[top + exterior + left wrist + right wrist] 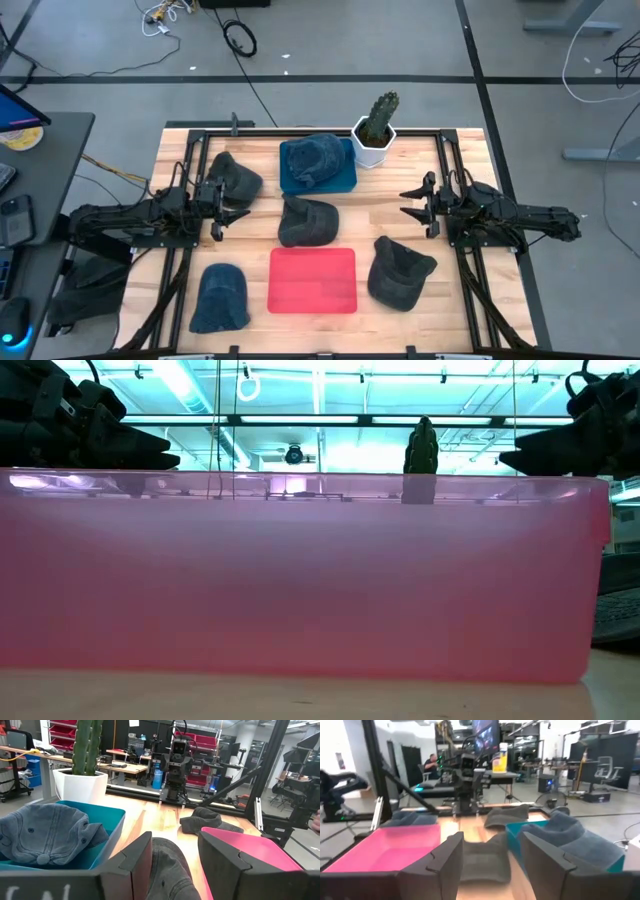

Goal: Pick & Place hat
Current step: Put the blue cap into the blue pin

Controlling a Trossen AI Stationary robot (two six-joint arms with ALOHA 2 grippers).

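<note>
Bare desk (355,215) strip runs from right claw (412,203) to centre hat (306,221). Left claw (232,203) hemmed by dark hat (234,177) (rear side). Cactus pot (373,142), blue bin (346,172), red tray (313,280) block elsewhere.

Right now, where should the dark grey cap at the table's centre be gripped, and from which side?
Judging by its slumped, soft crown, pinch a raised fold of the dark grey cap from straight above. The open left gripper sits nearest, just off the side facing the left arm.
</note>
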